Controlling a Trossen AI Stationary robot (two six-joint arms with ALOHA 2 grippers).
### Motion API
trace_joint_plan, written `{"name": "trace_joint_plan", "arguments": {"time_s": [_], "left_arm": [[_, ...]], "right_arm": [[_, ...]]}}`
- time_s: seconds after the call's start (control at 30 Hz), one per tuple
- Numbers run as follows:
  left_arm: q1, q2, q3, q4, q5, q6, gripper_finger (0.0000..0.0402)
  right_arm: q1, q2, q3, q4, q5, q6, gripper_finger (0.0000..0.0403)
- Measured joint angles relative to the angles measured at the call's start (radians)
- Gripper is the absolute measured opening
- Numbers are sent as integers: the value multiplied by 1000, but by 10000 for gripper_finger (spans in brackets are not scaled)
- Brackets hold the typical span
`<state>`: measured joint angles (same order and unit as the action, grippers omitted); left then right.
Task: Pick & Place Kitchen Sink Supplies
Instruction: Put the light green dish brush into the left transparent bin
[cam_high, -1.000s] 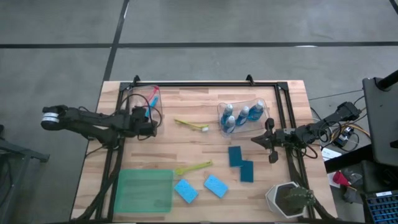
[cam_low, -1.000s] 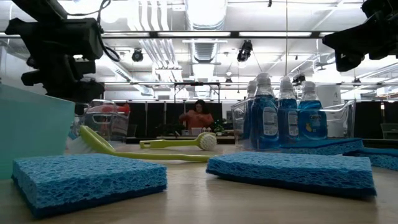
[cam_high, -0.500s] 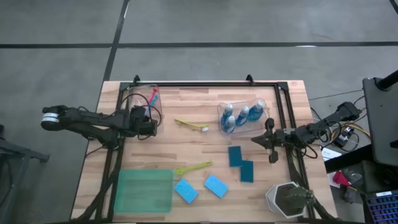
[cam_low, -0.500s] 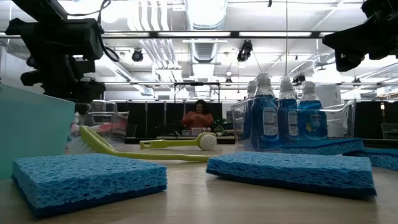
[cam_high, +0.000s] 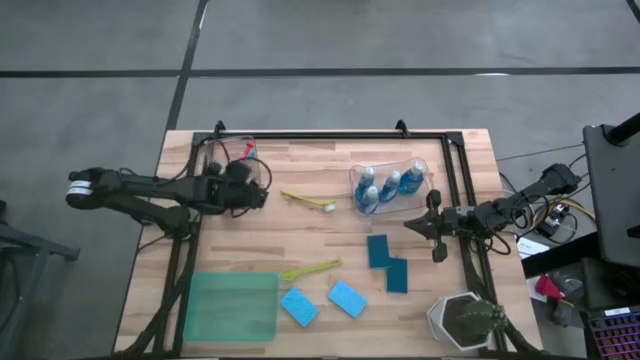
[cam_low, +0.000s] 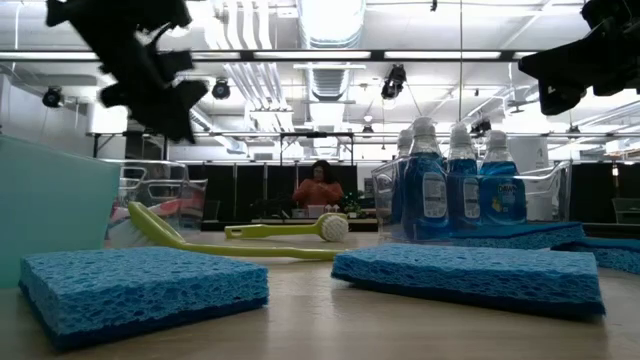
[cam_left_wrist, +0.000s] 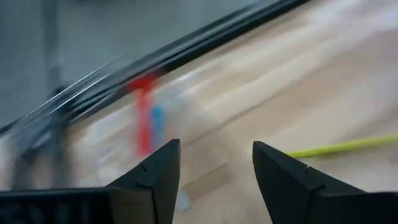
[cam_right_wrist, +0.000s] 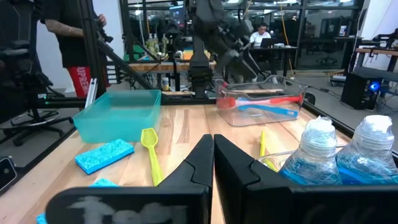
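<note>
Hovering beside the clear bin (cam_high: 243, 160) at the table's far left corner, the left gripper (cam_high: 258, 192) gapes empty; it should next align squarely over the nearby yellow-green brush (cam_high: 307, 200); the right gripper (cam_high: 412, 226) waits pinched shut.

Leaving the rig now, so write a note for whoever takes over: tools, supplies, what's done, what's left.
Left tool: open, holding nothing, by the back-left clear bin.
Right tool: shut, holding nothing, at the table's right side.
Done: pink and blue brushes lie in that bin; blue bottles stand in the other clear bin.
Apparently left: two yellow-green brushes, two teal sponges and two blue sponges, all loose on the table, outside the green tray.
</note>
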<state>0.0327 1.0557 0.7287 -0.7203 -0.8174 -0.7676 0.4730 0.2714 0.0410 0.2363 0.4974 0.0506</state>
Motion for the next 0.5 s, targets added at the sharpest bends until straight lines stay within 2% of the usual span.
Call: {"name": "trace_joint_plan", "arguments": {"time_s": [0.1, 0.2, 0.33, 0.5], "left_arm": [[-27, 2, 1, 229, 104, 235, 186], [-37, 15, -11, 448, 272, 417, 182], [-27, 58, -13, 557, 454, 544, 182], [-6, 156, -8, 601, 515, 679, 179]], "right_arm": [[0, 0, 0, 0, 0, -1, 8], [0, 0, 0, 0, 0, -1, 8], [0, 0, 0, 0, 0, 0, 8], [0, 0, 0, 0, 0, -1, 8]]}}
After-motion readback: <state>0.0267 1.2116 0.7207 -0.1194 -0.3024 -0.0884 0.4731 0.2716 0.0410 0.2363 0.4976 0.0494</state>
